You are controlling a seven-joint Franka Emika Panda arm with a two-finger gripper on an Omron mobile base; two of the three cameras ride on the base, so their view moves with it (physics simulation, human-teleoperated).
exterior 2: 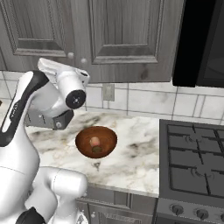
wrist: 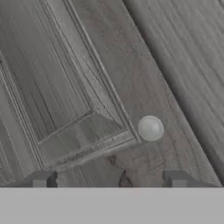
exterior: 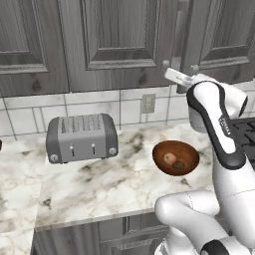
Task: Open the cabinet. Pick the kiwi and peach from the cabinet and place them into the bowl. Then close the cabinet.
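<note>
Finally, with both fruits in the bowl (exterior: 175, 157), the open-fingered, empty gripper (wrist: 109, 179) faced the cabinet (wrist: 87, 87) door — closing it called for a push.

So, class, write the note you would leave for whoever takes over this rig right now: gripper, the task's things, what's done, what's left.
Gripper: open, holding nothing, up against a cabinet door, just short of its round knob.
Peach and kiwi: both lying in the bowl on the counter, to the right of the toaster.
Done: both fruits are in the bowl.
Left: closing the cabinet. The doors look shut or nearly so; I cannot tell whether the one by the gripper is fully flush, so check it and press it home if needed.
</note>
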